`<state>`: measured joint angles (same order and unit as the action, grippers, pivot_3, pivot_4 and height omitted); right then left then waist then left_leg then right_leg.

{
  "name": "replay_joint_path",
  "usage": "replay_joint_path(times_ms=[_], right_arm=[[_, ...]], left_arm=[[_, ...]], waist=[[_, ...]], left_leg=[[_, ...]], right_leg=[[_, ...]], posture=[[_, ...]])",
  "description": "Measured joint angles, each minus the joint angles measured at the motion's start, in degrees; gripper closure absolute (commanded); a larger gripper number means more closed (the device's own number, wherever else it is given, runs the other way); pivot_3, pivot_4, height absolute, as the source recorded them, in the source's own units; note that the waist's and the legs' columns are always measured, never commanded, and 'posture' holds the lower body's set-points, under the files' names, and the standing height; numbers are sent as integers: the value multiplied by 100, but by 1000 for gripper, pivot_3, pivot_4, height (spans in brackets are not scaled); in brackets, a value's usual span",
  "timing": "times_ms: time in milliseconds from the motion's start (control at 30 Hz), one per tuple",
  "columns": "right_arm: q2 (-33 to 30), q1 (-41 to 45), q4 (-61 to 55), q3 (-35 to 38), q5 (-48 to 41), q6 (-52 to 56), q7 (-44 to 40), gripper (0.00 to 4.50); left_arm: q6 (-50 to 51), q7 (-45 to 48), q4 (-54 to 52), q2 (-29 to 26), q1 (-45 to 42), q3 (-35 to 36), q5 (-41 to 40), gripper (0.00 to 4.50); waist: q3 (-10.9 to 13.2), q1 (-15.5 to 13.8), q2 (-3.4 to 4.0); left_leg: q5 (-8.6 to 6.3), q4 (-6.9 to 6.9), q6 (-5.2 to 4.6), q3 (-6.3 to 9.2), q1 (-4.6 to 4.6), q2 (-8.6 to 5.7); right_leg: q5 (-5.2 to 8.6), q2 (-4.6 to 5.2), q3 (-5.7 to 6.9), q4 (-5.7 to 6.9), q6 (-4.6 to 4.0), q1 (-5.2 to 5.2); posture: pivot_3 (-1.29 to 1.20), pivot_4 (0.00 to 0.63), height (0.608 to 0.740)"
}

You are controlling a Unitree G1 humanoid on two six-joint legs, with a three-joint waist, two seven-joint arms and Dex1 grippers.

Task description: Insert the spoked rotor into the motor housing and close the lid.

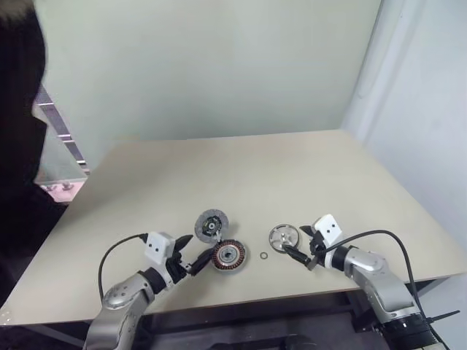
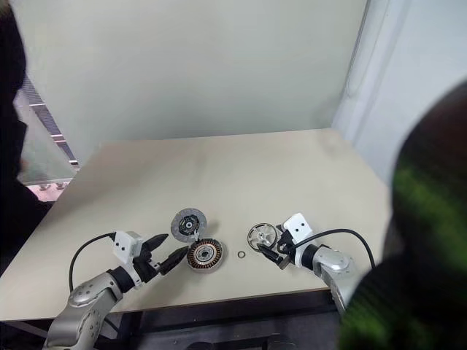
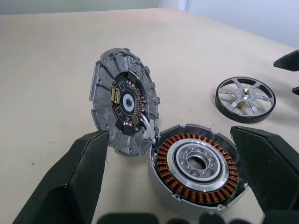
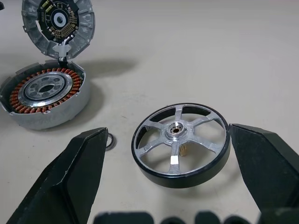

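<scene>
Both jaws spread wide — left around motor housing [image 3: 196,168] with hinged lid [image 3: 124,109], right flanking spoked rotor [image 4: 181,143] — loose ring [image 4: 110,141] between.

No readable text, labels, brands or numbers on any part; no signs.

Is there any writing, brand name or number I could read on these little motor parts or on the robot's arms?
No readable text anywhere.
The lid: its circuit board carries tiny markings, too small to read.
The motor housing: no lettering visible.
The spoked rotor: silver spokes and a black rim, no readable marks.
The small loose ring: no marks.
The white blocks on the wrists: only dark dots, no words.
</scene>
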<state>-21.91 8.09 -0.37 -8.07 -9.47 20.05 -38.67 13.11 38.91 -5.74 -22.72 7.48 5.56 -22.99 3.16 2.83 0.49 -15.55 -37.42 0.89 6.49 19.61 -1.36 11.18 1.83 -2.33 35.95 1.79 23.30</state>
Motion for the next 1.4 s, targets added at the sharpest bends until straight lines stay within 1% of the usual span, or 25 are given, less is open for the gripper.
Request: replay_joint_path(times_ms=[500,633,767,867,1000,1200,1400], right_arm=[[53,27,-70,1,-5,7,20,0],[243,6,-312,102,-121,176,251,0],[492,-91,-813,165,-229,548,598,0],[648,-283,-1236,-85,-226,943,795,0],[720,-387,-1418,-509,-104,1270,987,0],[897,-392,-1333,-1063,130,1393,1150,0],[992,-296,-891,-1316,279,1392,1178,0]], left_arm=[[-24,24,-23,14,123,2,-2,33],[-3,63,-142,14,349,1,-40,33],[27,118,-305,14,602,2,-71,33],[28,203,-357,-4,847,5,-78,33],[33,310,-372,-50,1012,9,-89,33],[136,462,-377,-203,1057,-2,-89,33],[197,530,-403,-223,1002,-39,-84,33]], waist=[[0,0,-1],[1,1,-1],[1,-1,-1],[1,1,-1],[2,1,-1],[3,1,-3],[3,1,-8]], left_leg=[[0,1,0,-1,0,1],[-1,4,-1,-4,0,3],[-2,10,0,-2,0,4],[-3,15,0,-3,1,6],[-3,13,0,-10,1,9],[-5,10,3,-15,1,13],[-5,13,2,-16,2,13]], right_leg=[[0,0,0,0,0,1],[0,1,-1,-1,0,4],[1,1,0,-2,-1,7],[2,2,0,-5,-1,12],[2,4,0,-6,-2,13],[3,5,2,-9,-2,15],[2,6,2,-9,-1,18]], posture=[[0,0,740],[0,0,740],[0,0,740],[0,0,740],[0,0,740],[0,0,740],[0,0,740]])
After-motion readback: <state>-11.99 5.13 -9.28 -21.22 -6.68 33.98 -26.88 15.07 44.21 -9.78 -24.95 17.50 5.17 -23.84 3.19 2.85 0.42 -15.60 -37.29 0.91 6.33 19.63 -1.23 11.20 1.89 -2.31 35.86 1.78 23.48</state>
